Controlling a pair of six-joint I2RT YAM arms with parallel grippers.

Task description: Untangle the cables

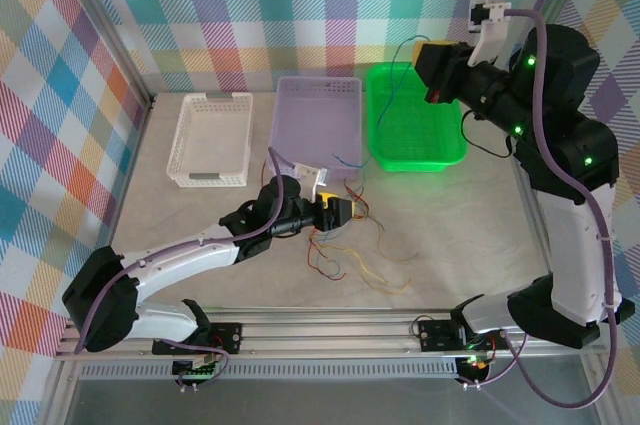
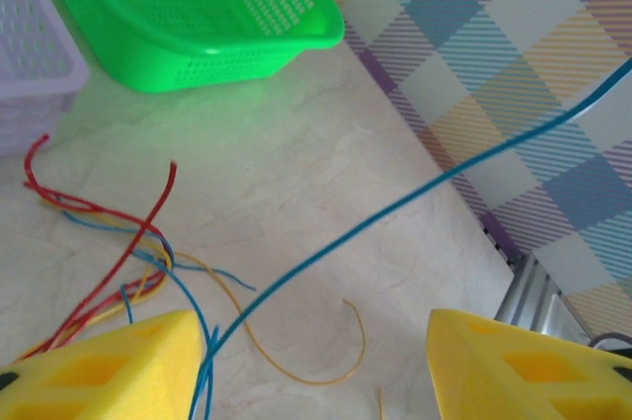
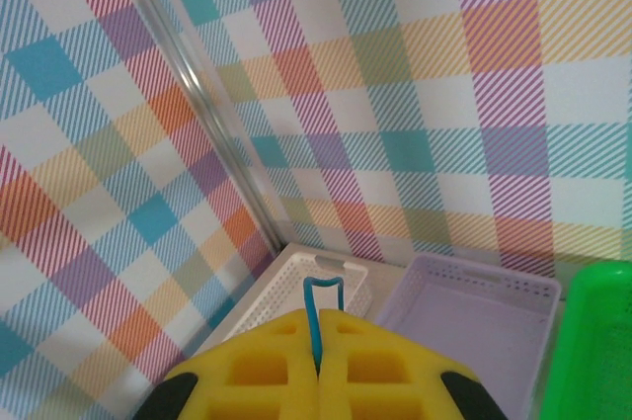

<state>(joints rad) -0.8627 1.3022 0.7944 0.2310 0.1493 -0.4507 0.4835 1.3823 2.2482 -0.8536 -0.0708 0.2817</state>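
- Cables point(image 2: 153, 254) in red, yellow and blue lie in a loose pile near the middle of the surface point(image 1: 470, 215).
- The left hand point(image 1: 340, 213) sits low over the pile. Its yellow fingers point(image 2: 109, 361) are wide apart, and a blue cable point(image 2: 395, 205) runs just beside one.
- The right hand point(image 3: 318, 341) pinches that blue cable, high over the green basket point(image 1: 415, 120) at the back right.

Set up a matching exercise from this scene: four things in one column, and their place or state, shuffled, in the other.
1. left gripper
2. right gripper
3. green basket
4. white basket

A. farthest left on the table
B. shut on the blue cable
C. open, over the loose wires
D. farthest right on the table

Pairs: 1-C, 2-B, 3-D, 4-A
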